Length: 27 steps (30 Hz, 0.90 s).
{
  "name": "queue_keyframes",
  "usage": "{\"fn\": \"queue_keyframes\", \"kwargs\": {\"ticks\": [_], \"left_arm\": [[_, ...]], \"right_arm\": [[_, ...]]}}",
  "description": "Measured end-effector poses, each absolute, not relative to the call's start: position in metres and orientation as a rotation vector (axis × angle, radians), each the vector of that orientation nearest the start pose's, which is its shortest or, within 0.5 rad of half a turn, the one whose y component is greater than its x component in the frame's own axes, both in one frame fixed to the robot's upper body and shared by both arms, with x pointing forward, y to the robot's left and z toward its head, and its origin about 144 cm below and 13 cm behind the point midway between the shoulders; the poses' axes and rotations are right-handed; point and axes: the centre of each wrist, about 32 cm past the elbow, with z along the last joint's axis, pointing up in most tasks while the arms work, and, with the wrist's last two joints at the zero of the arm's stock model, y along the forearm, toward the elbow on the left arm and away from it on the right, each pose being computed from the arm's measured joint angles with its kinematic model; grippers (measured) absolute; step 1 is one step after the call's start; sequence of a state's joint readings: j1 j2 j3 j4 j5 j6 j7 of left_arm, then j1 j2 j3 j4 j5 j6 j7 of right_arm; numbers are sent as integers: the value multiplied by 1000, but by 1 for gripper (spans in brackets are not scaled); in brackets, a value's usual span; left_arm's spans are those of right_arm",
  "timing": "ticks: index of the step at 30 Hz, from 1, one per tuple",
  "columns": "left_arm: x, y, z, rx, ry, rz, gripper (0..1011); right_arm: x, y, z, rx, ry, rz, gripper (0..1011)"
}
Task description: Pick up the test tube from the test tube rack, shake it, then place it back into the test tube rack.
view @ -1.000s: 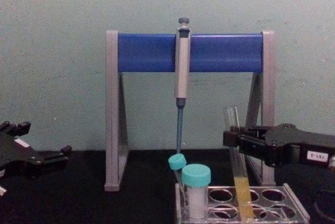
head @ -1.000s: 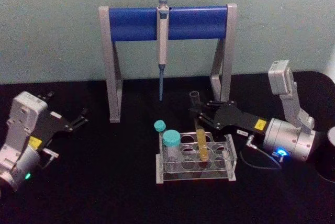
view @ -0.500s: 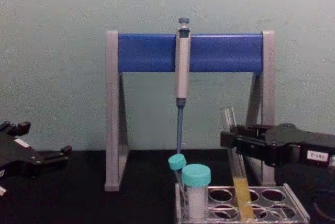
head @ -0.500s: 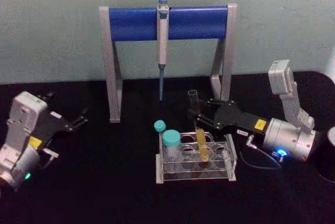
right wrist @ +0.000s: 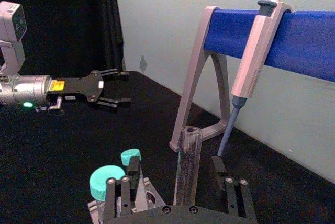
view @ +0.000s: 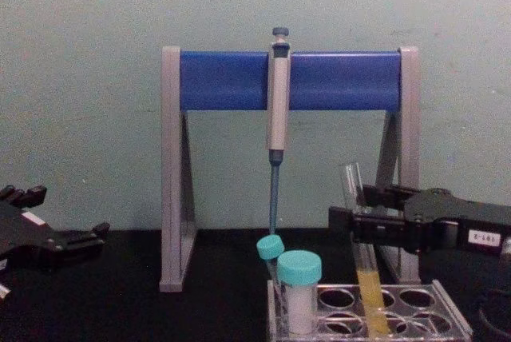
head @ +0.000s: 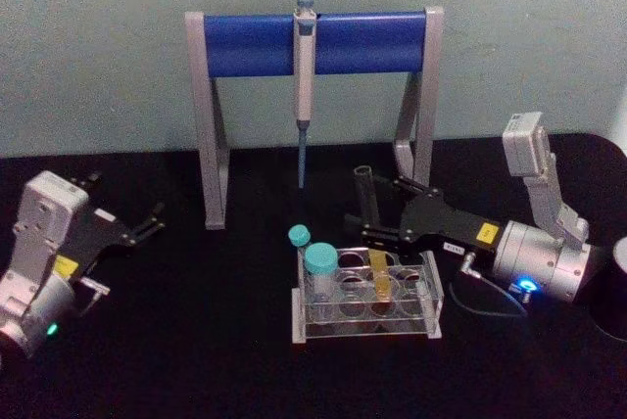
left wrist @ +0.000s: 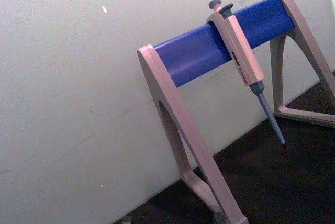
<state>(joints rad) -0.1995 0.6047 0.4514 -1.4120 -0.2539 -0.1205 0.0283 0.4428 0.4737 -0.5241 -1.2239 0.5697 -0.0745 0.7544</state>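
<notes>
R gripper (head: pixel 370 225): open, fingers astride test tube (head: pixel 371 235), no squeeze yet.
Tube axis: near upright, base in test tube rack (head: pixel 429 287).
L gripper (head: pixel 147 224): open, parked well apart.

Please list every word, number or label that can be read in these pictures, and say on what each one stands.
None can be read.
White label on the right gripper: characters too blurred to read.
Yellow stickers on both grippers, left gripper too: too small to read.
Pipette, test tube, test tube rack: no markings visible.

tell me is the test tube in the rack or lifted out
In. The test tube stands slightly tilted in a hole of the test tube rack, the open right gripper around it.
</notes>
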Motion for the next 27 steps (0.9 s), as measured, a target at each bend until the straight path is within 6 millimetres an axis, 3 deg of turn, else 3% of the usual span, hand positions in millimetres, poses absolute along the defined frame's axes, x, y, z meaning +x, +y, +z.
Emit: {"fn": "queue_keyframes", "kwargs": {"ticks": [6,27], "left_arm": [[489,310,1140,304,-285,1248,1001],[489,310,1140,304,-285,1248,1001]], "right_arm": [[556,-277,1165,-60,16,-543,1000],[556,-277,1165,-61,16,-543,1000]]}}
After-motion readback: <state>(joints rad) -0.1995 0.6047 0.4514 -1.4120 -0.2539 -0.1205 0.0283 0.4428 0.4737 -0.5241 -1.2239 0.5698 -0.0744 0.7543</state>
